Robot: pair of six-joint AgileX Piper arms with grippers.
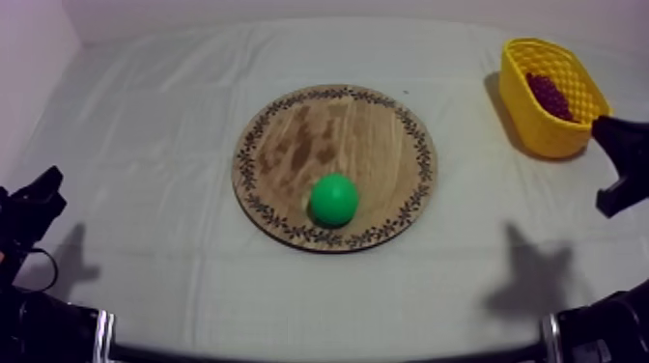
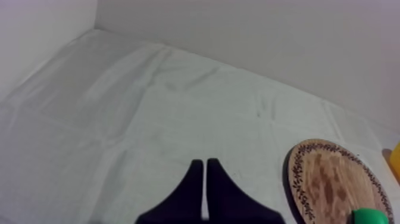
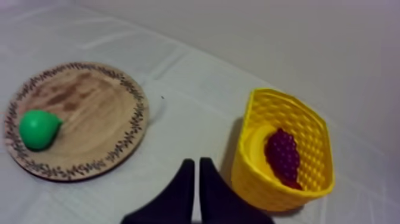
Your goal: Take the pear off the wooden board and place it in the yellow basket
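Cloth point(image 1: 145, 145) open round board point(image 1: 290, 145) | pear point(image 1: 333, 200) at near rim | basket point(image 1: 541, 135) far right | both jaws closed, empty

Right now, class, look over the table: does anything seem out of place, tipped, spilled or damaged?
Nothing stands out. The green pear lies on the round wooden board; the yellow basket stands upright at the right, a bunch of dark grapes inside. Nothing spilled or broken.

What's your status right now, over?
Left gripper shut, right gripper shut, both empty. Pear on wooden board. Grapes in yellow basket. Nothing blocking.
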